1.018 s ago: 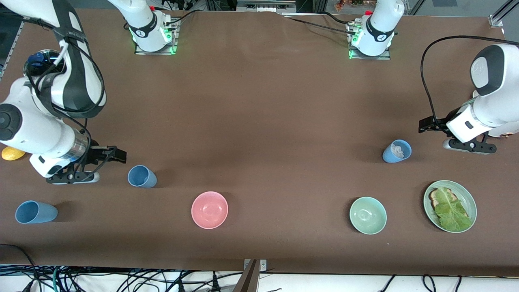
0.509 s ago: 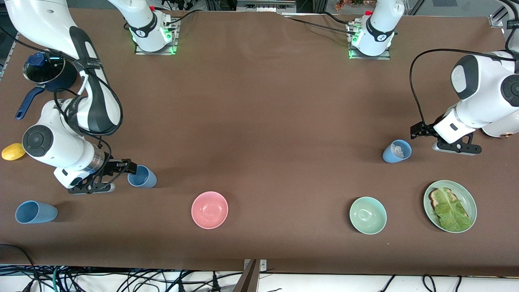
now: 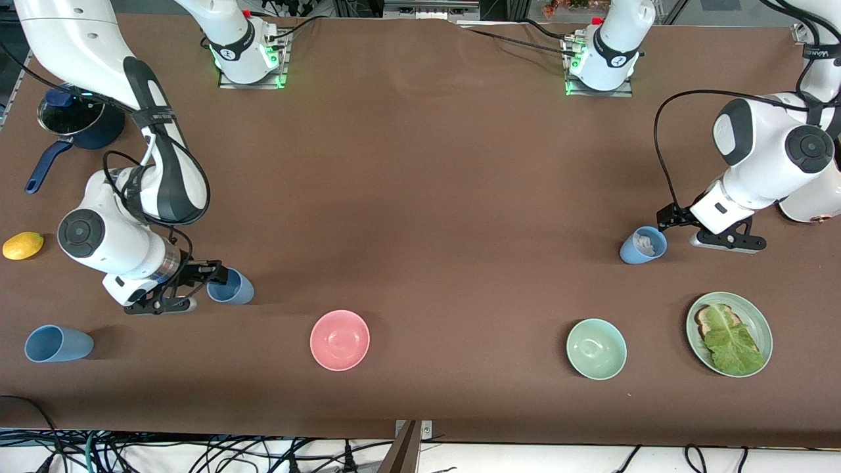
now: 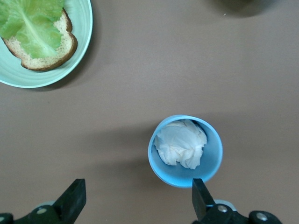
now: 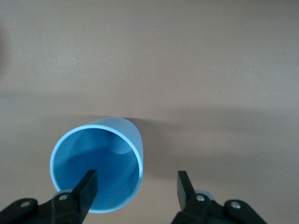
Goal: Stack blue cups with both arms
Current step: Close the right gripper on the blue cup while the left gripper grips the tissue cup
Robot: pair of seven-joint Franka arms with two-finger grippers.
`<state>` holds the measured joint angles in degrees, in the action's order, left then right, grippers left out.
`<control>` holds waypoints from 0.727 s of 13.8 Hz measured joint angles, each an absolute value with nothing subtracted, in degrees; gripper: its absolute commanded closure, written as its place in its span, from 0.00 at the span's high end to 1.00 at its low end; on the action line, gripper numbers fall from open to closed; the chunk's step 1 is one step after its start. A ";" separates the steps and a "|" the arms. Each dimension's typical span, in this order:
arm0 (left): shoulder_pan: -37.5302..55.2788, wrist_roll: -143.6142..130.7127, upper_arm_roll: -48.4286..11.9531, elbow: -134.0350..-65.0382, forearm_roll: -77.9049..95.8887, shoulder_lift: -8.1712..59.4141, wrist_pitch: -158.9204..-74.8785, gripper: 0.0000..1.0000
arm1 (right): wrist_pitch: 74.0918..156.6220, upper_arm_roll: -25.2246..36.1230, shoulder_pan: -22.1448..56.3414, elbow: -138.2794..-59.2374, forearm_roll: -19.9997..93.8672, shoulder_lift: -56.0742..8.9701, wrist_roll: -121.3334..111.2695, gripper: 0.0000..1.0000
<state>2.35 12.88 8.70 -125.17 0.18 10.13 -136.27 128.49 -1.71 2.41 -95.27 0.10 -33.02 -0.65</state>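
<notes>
Front view: brown table, three blue cups, two arms at work.
Right gripper: above the first cup, toward the right arm's end of the table.
Right wrist view: right gripper still above the first cup, coming down, no finger inside the mouth yet; fingers apart, nothing clamped.
Left gripper: well above the table, coming down near the filled cup, toward the left arm's end.
Left wrist view: left gripper spread wide, holding nothing; one finger overlaps the filled cup's rim in view, still well above it; white crumpled wad inside the cup.
End cup: alone, nearer the camera than the first cup, at the right arm's end.
Pink bowl: near edge, beside the first cup.
Green bowl: near edge, nearer the camera than the filled cup.
Plate: beside the green bowl; bread with lettuce on it.
Lemon, dark blue pot: right arm's end.
</notes>
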 measured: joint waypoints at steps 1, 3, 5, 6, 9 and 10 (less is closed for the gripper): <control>2.35 12.88 8.82 -125.23 0.18 10.78 -137.15 1.00 | 129.06 -1.71 2.41 -95.39 0.10 -33.49 -0.66 0.69; 2.34 12.90 8.88 -125.27 0.18 11.94 -138.74 1.00 | 129.83 -1.71 2.41 -95.58 0.10 -34.35 -0.67 0.56; 2.34 12.90 8.88 -125.35 0.18 13.16 -140.79 1.00 | 130.10 -1.71 2.41 -95.59 0.10 -34.86 -0.67 0.45; 2.34 12.90 8.87 -125.38 0.18 13.84 -141.72 1.00 | 130.17 -1.71 2.41 -95.59 0.10 -34.95 -0.67 0.40; 2.35 12.90 8.87 -125.40 0.20 15.82 -144.35 1.00 | 130.20 -1.71 2.40 -95.59 0.10 -34.95 -0.67 0.30; 2.37 12.90 8.85 -125.40 0.20 16.35 -145.11 1.00 | 130.20 -1.71 2.40 -95.60 0.10 -34.96 -0.67 0.28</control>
<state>2.37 12.90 8.85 -125.40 0.20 16.35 -145.11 130.20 -1.71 2.40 -95.60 0.10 -34.96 -0.67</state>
